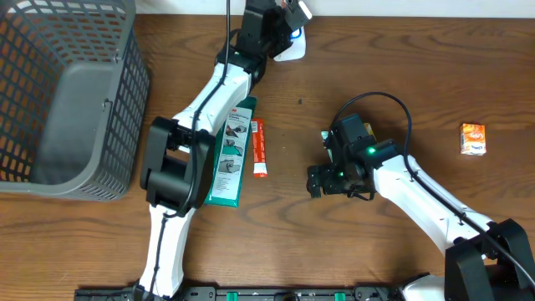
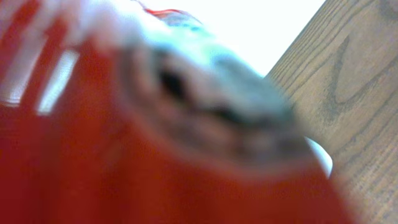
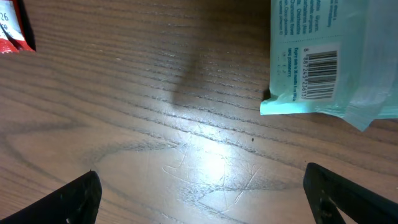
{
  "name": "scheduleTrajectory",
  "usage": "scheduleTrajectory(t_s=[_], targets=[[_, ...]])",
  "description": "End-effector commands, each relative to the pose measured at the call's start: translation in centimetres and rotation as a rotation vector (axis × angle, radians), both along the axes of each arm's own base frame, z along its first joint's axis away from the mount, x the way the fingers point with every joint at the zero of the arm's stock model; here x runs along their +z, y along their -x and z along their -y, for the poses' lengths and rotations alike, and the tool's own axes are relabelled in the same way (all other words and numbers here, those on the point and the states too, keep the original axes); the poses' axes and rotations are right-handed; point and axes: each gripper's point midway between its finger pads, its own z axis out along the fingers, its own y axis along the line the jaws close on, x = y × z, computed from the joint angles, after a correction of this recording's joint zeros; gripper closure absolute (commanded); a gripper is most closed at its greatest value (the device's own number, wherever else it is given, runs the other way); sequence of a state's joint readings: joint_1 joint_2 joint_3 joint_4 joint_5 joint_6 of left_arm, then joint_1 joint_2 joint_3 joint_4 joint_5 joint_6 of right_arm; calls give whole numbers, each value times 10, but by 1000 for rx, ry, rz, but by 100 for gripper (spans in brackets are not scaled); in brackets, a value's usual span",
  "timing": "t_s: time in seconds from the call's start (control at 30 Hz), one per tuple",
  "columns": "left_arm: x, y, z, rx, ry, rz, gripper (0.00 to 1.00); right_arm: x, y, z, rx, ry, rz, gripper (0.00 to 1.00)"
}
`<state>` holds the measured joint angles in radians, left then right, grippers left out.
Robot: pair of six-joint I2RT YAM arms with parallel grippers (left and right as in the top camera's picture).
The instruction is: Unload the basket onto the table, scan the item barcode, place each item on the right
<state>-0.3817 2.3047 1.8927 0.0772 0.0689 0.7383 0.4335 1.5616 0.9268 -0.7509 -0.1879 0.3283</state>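
Left wrist view is mostly blur: the left gripper (image 1: 287, 15) is pinched on a red item (image 2: 124, 180), which sits too close to the lens to focus. Its own fingers can't be made out there. A strip of table (image 2: 360, 93) shows at right of the blur. Overhead puts that gripper at the far table edge, directly above a white scanner (image 1: 291, 46) w/ a blue glow.

The right gripper (image 3: 202, 177) is spread wide, nothing btwn its fingertips (image 3: 78, 199), and hovers over bare wood near mid-table. Ahead of it in the right wrist view, a teal packet (image 3: 329, 62) lies flat, barcode up, at top right. The corner of a red packet (image 3: 12, 28) shows top left. Overhead, the teal one lies mostly hidden under the right hand, well apart from the red one. An orange box (image 1: 473, 139) sits well apart at right, and a grey basket (image 1: 75, 100) at far left.
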Motion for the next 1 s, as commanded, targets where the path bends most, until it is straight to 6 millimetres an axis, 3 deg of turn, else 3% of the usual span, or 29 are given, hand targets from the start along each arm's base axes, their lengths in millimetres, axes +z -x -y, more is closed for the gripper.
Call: scheduleTrajectory(t_s=[0.0, 0.47, 0.57, 0.63, 0.7, 0.77, 0.8, 0.83, 0.87, 0.9, 0.97], targets=[[-13, -7, 4, -15, -6, 20, 93, 9, -4, -5, 9, -20, 26, 1], [10, -11, 6, -9, 32, 77, 93, 10, -4, -5, 9, -20, 26, 1], [32, -4, 6, 18, 109, 54, 93, 9, -4, -5, 9, -20, 26, 1], [61, 8, 3, 49, 186, 21, 93, 10, -4, -5, 9, -20, 27, 1], [84, 24, -3, 80, 249, -29, 93, 12, -19, -6, 1, -18, 92, 1], [105, 44, -10, 122, 314, -101, 93, 16, -31, -12, 30, -37, 151, 35], [111, 55, -13, 133, 337, -142, 93, 17, -32, -12, 50, -36, 162, 57], [121, 71, -15, 131, 364, -193, 93, 16, -31, -12, 56, -34, 159, 58], [128, 88, -15, 119, 386, -250, 93, 16, -29, -11, 45, -34, 146, 11], [133, 104, -16, 108, 401, -296, 93, 15, -26, -10, 21, -30, 130, 1], [143, 135, -18, 88, 413, -382, 93, 13, -23, -8, -15, -29, 105, 5]])
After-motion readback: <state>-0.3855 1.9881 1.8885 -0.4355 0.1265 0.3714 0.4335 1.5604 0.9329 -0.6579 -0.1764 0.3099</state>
